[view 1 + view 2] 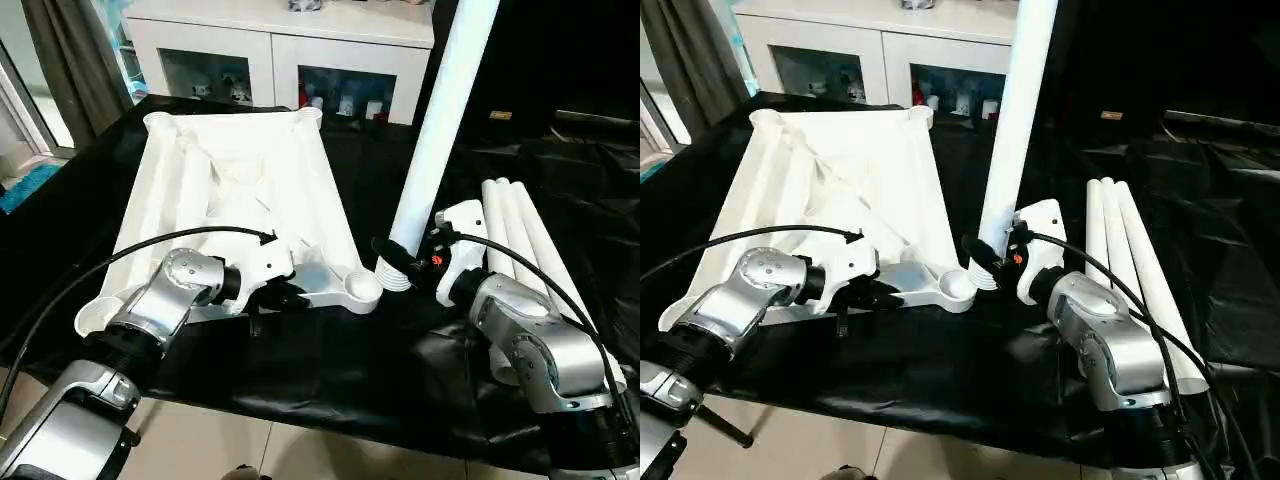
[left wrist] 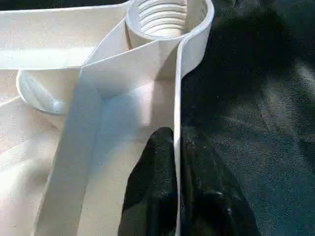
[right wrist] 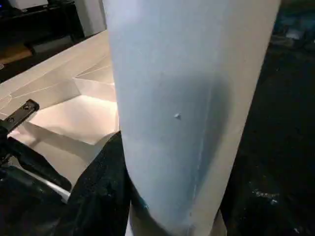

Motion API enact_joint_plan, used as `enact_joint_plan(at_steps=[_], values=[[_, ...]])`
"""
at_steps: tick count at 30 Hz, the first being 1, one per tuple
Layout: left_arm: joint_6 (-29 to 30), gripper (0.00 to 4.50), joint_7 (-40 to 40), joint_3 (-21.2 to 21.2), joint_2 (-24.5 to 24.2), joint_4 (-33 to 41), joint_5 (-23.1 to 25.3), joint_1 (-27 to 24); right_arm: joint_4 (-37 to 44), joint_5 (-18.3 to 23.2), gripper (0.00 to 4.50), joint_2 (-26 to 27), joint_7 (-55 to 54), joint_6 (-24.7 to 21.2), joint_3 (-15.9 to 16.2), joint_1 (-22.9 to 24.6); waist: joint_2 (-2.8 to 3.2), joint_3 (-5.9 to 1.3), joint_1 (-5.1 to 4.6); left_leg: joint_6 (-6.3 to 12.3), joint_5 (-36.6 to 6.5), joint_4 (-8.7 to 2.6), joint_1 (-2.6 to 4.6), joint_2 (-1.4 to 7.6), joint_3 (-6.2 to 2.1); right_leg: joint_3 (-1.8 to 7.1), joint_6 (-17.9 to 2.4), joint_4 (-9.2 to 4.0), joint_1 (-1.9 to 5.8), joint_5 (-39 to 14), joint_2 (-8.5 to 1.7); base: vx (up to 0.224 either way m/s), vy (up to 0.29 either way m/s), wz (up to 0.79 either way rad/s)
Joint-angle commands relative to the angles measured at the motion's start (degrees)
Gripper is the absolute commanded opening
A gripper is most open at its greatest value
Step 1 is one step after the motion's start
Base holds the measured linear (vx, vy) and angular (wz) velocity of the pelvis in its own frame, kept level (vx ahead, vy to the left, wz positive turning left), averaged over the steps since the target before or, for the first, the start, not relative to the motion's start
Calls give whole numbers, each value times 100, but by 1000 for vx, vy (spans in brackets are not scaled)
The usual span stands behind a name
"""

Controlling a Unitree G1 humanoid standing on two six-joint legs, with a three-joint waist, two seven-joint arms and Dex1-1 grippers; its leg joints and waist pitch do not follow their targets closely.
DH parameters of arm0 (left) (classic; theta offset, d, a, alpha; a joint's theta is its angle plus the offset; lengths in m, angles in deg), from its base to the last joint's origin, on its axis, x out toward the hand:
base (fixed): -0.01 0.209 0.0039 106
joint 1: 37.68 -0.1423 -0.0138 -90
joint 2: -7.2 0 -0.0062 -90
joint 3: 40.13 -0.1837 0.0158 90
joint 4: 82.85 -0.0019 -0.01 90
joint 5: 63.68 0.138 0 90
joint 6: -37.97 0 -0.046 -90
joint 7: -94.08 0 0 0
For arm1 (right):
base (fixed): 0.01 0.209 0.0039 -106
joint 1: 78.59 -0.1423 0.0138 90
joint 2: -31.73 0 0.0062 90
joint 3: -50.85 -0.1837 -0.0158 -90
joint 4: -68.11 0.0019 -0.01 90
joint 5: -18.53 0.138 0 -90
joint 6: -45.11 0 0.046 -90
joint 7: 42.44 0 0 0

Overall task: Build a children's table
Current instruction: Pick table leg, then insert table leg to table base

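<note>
The white tabletop point(image 1: 235, 190) lies upside down on the black cloth, ribs up, with round sockets at its corners. My left gripper point(image 1: 282, 293) is shut on the tabletop's near rim point(image 2: 178, 123), just short of the near right threaded socket point(image 1: 358, 290). My right gripper point(image 1: 402, 257) is shut on a long white leg point(image 1: 440, 120), held nearly upright with its threaded end point(image 1: 392, 276) right beside that socket and not inside it. In the right wrist view the leg point(image 3: 187, 108) stands between the black fingers point(image 3: 98, 196). Three more legs point(image 1: 525, 235) lie side by side to the right.
A white cabinet point(image 1: 290, 55) with glass doors stands behind the table. A black cloth point(image 1: 330, 370) covers the work surface, its front edge close to me above the tiled floor point(image 1: 250, 445). A curtain point(image 1: 70, 60) hangs at the far left.
</note>
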Motion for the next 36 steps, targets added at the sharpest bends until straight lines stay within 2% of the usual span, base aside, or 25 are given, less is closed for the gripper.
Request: enact_joint_plan(at_steps=[1,3,5,7,8,10,11,12,14,17,20,23,26,31,36], values=[[16,3,-14,101,20,-69,7,65,133,115,191,17,64,-109,-70,-109,50,-419,-4,-134,-1019,-469,113,388,-147,292,-1390,-423,298,-359,-452,0,0,0],[27,3,-41,114,26,-46,-19,49,135,190,191,44,93,-194,-74,-138,56,-419,-4,-121,-1027,-468,117,387,-147,290,-1404,-423,296,-369,-454,0,0,0],[214,1,-229,99,26,315,-162,-96,200,648,191,87,358,-782,-76,-264,52,-420,-17,-83,-1014,-469,118,392,-148,289,-1455,-414,301,-314,-450,0,0,0],[409,0,-364,50,37,724,-246,-261,176,715,191,-41,630,-1006,71,-328,55,-425,-21,-61,-936,-463,122,410,-147,287,-1509,-395,302,-196,-456,0,0,0],[423,0,-371,47,38,752,-251,-272,173,714,191,-51,646,-1016,82,-331,54,-430,-19,-56,-883,-462,111,416,-154,283,-1526,-378,318,-115,-460,0,0,0],[500,0,-404,33,51,899,-261,-332,141,669,191,-94,702,-1010,133,-342,53,-424,11,4,-755,-446,119,404,-123,289,-1521,-395,289,-43,-457,0,0,0],[721,0,-329,7,147,1206,-313,-487,-104,404,191,-181,785,-915,355,-418,26,-419,19,-6,-768,-451,112,408,-124,285,-1531,-390,298,-127,-466,0,0,0],[797,0,-296,0,175,1298,-318,-533,-171,331,191,-197,801,-881,416,-437,30,-416,15,-23,-788,-454,108,406,-125,283,-1522,-392,296,-197,-459,0,0,0],[883,0,-290,-29,175,1426,-300,-595,-246,279,191,-185,793,-845,452,-460,7,-401,17,-62,-895,-457,118,400,-113,289,-1476,-434,283,-474,-460,0,0,0],[1002,0,-307,-32,138,1617,-238,-678,-306,250,191,-208,770,-929,498,-524,17,-390,14,-112,-1023,-474,121,404,-127,297,-1340,-456,274,-810,-465,0,0,0],[1082,0,-246,32,124,1746,-141,-726,-244,258,191,-298,844,-1038,549,-537,-2,-398,22,-86,-913,-468,112,398,-125,297,-1298,-448,280,-728,-455,0,0,0],[1156,0,-246,85,103,1796,-120,-727,-179,281,191,-392,947,-1128,541,-498,5,-407,24,-33,-808,-461,105,391,-123,294,-1302,-435,281,-547,-447,0,0,0],[1175,0,-236,98,94,1801,-121,-727,-134,314,191,-427,982,-1187,532,-438,37,-406,25,-35,-859,-461,98,386,-130,291,-1303,-440,284,-575,-446,0,0,0],[1225,0,-210,125,103,1838,-111,-749,-24,407,191,-460,1049,-1310,558,-313,33,-405,21,-61,-926,-467,102,391,-132,289,-1319,-451,284,-608,-447,0,0,0],[1239,0,-203,124,121,1831,-97,-740,6,319,191,-462,1055,-1298,663,-230,33,-409,19,-72,-925,-465,102,389,-135,290,-1312,-450,281,-611,-444,0,0,0]])
